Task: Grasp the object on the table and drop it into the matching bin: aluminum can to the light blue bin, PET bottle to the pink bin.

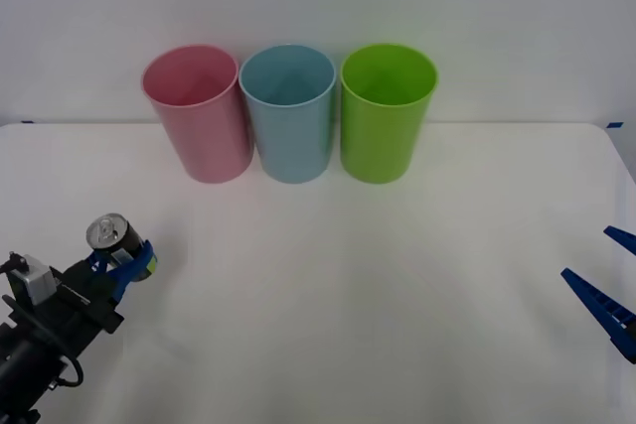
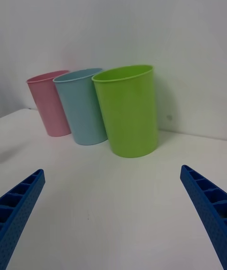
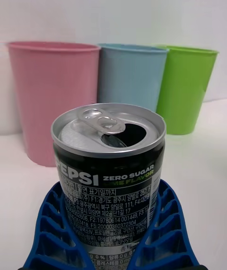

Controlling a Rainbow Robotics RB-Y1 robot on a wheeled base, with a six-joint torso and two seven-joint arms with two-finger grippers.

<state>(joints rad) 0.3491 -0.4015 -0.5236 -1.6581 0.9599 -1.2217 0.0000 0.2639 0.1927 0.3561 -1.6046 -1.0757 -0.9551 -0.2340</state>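
the left end effector (image 1: pixel 127 260) is raised above the near left of the white desk (image 1: pixel 348 285), its blue ribbed fingers (image 3: pixel 52 232) clamped on both sides of the aluminum can (image 1: pixel 111 235). the can is upright, its silver top opened and its pull tab showing, a yellow-green mark on its dark side. at the far edge of the desk three bins stand in a row, close together: the pink bin (image 1: pixel 199 111) on the left, the light blue bin (image 1: pixel 289 111) in the middle, a lime green bin (image 1: pixel 386 111) on the right. the right end effector (image 1: pixel 614 280) waits at the right edge, fingers apart.
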